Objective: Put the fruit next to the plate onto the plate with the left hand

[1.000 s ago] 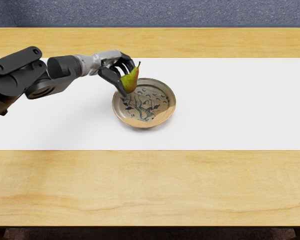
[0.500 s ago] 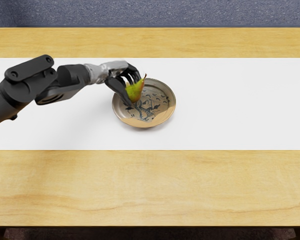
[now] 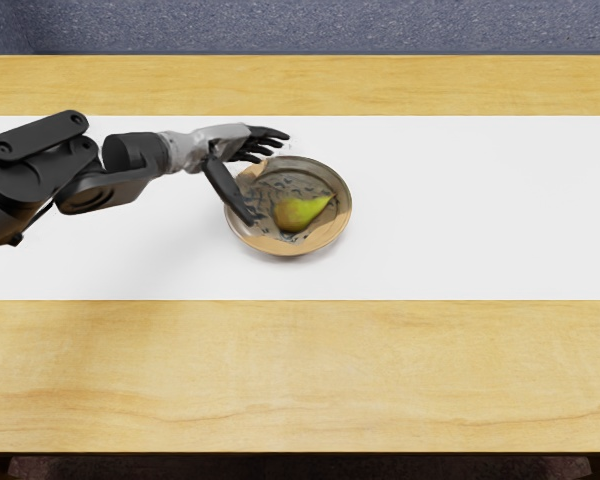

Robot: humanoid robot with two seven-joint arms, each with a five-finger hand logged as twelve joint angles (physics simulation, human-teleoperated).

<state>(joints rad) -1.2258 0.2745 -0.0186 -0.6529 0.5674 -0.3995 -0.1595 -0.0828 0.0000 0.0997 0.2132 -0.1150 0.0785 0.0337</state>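
pear on the plate, hand open beside it

from my remote seat i see the yellow-green pear (image 3: 300,211) lying on its side inside the round bronze patterned plate (image 3: 345,202), its narrow end pointing right and slightly up. it rests a little right of the dish's middle.

the black and grey left hand (image 3: 235,160) sits at the plate's upper-left edge and holds nothing. its fingers (image 3: 266,135) are stretched out and fanned, pointing right above the far rim. the thumb (image 3: 232,194) angles down across the left rim, its tip close to the pear's broad end, though i cannot tell whether they touch. so the fruit lies just right of and below the palm, free of the grasp.

the dark left arm (image 3: 60,175) enters from the left edge. the plate stands on a white strip (image 3: 460,210) across the light wooden table (image 3: 300,370).
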